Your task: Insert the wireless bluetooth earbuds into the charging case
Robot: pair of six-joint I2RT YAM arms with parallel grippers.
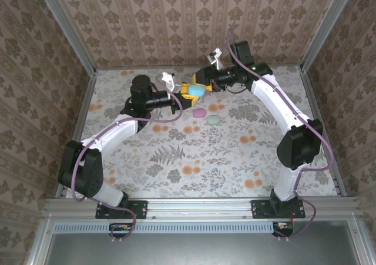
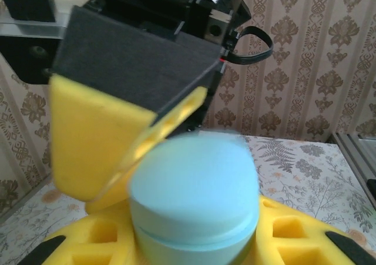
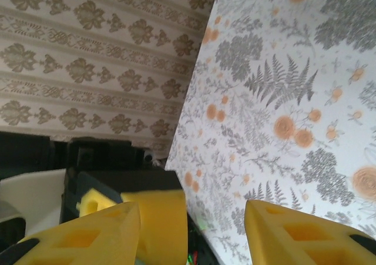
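Between clamped left fingers (image 2: 267, 209), teal case (image 2: 194, 200); right fingers (image 3: 264, 241) parted.

Smooth matt plastic teal case (image 2: 194, 200), matt yellow foam-like fingers (image 2: 294, 230), floral printed table cover (image 1: 194, 159), metal rail (image 1: 200, 207)

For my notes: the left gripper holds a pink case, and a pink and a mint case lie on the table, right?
No: the left gripper holds a light blue case, not pink, as the left wrist view shows. The rest is right.
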